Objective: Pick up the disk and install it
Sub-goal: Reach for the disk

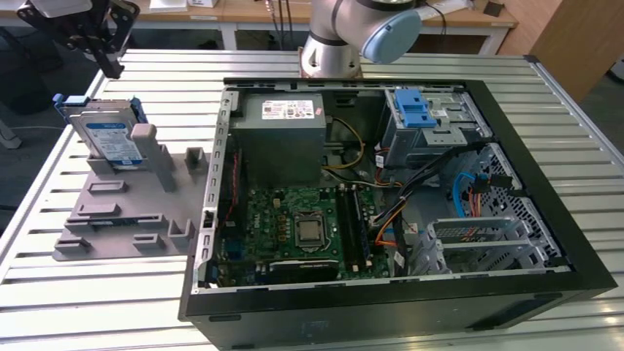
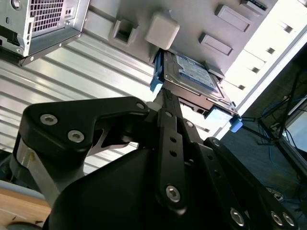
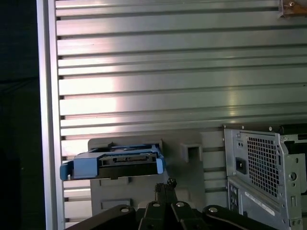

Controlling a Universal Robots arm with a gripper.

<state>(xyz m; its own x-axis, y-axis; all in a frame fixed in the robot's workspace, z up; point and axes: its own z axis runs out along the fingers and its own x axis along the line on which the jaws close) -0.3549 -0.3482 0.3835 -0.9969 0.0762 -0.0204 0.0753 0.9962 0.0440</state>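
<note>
Now | step: reaching, disk [image 1: 107,135] not yet grabbed | disk: on its edge in grey holder [image 1: 107,241] on bench [image 1: 98,307], beside computer case [image 1: 390,314] | end effector [image 1: 112,69]: hovers near it, pressed together, pinching nothing | need: spread before grabbing.

The arm [image 1: 366,33] is extended. The gripper [image 1: 113,69] points downward, its fingers [image 3: 165,187] pressed together and empty.

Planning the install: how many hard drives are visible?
1: the silver rectangular hard drive in its blue plastic bracket, propped on the grey plastic fixture beside the black computer case. Others may hide inside.
</note>
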